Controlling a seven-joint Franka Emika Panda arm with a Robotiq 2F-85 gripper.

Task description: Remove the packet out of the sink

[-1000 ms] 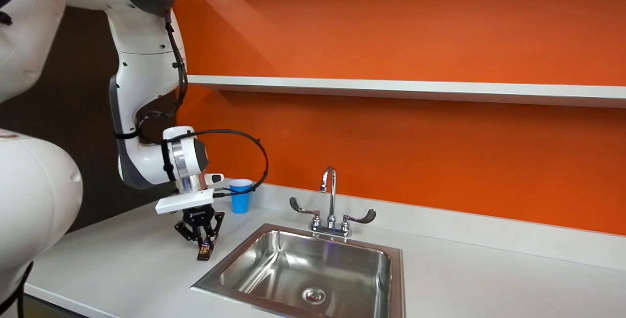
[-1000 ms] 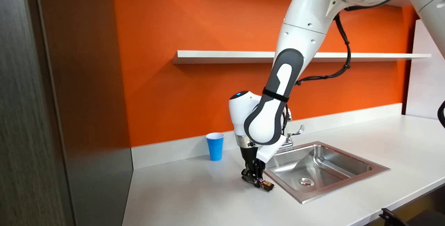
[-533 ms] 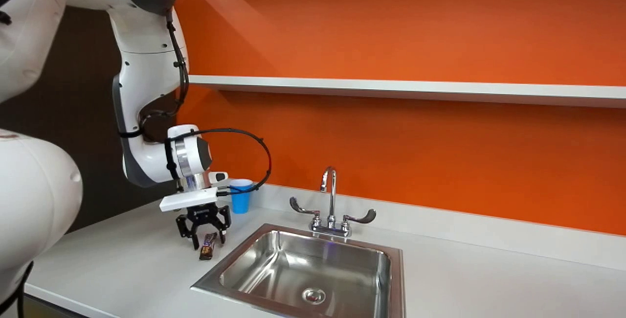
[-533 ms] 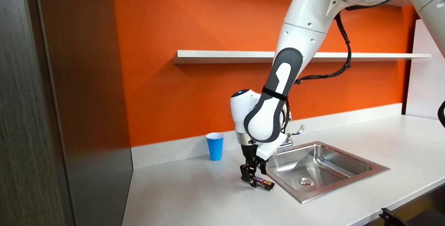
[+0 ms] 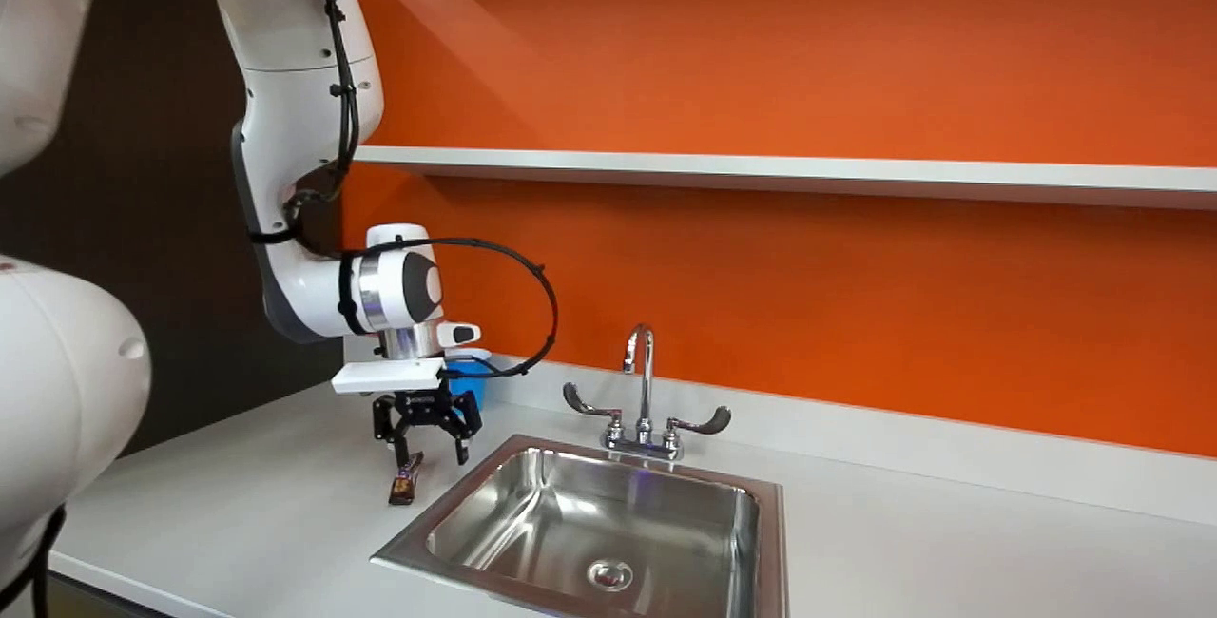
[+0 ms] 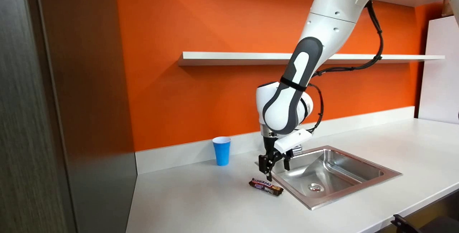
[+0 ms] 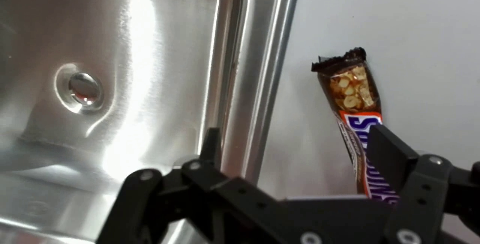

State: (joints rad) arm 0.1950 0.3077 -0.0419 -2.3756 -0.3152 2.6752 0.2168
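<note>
The packet, a brown candy-bar wrapper (image 7: 352, 90) with blue and white lettering, lies flat on the countertop beside the sink (image 7: 258, 86). Both exterior views show the packet (image 6: 266, 187) outside the basin, close to the rim. My gripper (image 7: 296, 135) is open, its fingers wide apart with nothing held between them. In the wrist view the right finger (image 7: 392, 154) covers part of the packet, while the left one is over the sink's edge. Seen from outside, the gripper (image 6: 278, 174) hangs above the counter, apart from the packet.
A blue cup (image 6: 222, 152) stands near the backsplash, partly behind the gripper in an exterior view. The chrome faucet (image 5: 647, 390) with two handles rises behind the basin. A white shelf (image 5: 761, 168) runs along the orange wall. The basin has a round drain (image 7: 85, 88).
My gripper has opened and let go of the packet, then lifted and shifted toward the sink. The packet has stayed on the counter.
</note>
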